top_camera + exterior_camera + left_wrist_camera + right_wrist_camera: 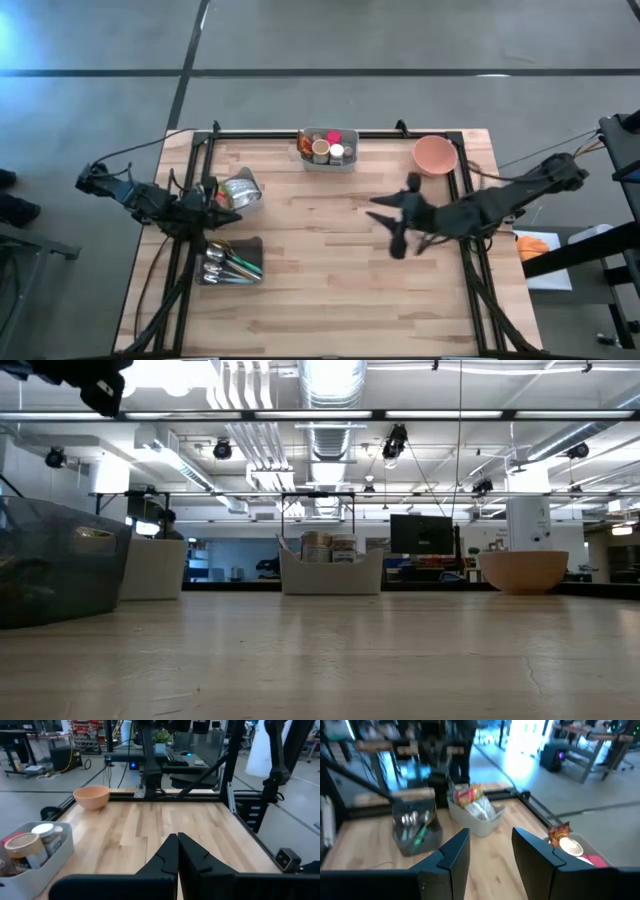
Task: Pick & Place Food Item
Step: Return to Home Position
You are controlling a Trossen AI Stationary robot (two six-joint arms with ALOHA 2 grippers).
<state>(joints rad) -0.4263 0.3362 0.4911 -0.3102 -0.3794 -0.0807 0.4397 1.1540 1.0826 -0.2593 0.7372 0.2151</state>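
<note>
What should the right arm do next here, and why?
Probably draw the right gripper back toward its base at the right edge of the table. It hangs open and empty over bare wood, the spoons lie in the black bin, and the left gripper sits shut at the left side.

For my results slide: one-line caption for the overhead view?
Spoons in the black bin, jars in the far gray bin; left gripper beside the black bin, fingers shut; right gripper mid-table, fingers open.
</note>
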